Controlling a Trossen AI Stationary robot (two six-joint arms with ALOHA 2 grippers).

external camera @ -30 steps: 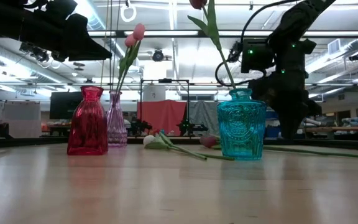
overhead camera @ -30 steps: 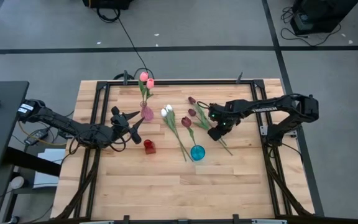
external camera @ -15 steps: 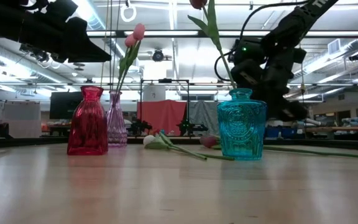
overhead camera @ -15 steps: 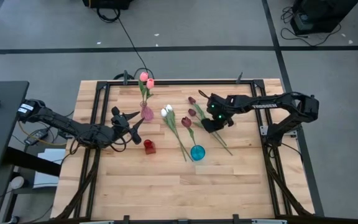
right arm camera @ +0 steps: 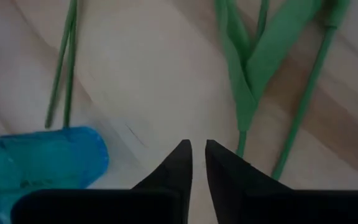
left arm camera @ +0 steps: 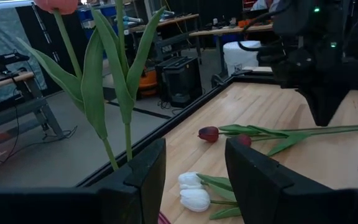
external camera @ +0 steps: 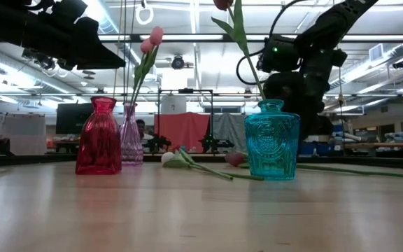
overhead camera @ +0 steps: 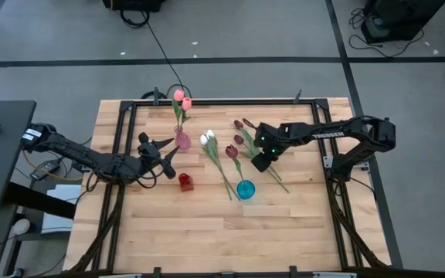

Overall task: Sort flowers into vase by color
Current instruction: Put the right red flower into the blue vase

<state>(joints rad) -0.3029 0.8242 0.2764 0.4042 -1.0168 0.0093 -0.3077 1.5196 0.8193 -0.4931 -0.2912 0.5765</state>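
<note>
Two pink tulips (overhead camera: 181, 99) stand with their stems in a clear pink vase (overhead camera: 182, 140). One maroon tulip (external camera: 222, 3) stands in the teal vase (overhead camera: 245, 189). Two white tulips (overhead camera: 208, 139) and two maroon tulips (overhead camera: 239, 131) lie flat on the table, their stems running toward the near right. My right gripper (overhead camera: 256, 164) hovers over those maroon stems (right arm camera: 253, 74), slightly open and holding nothing. My left gripper (overhead camera: 159, 154) waits open, left of the pink vase and above the red vase (overhead camera: 185, 181).
The red vase (external camera: 99, 136) holds no flower and stands near the pink one (external camera: 131, 134). Black frame rails (overhead camera: 207, 101) run along the table's far edge and both sides. Bare wood (overhead camera: 207, 232) lies toward the near edge.
My right gripper has moved a little toward the table's left, along the maroon stems toward the flower heads, and its wrist has risen slightly. The flowers and vases have stayed where they were.
</note>
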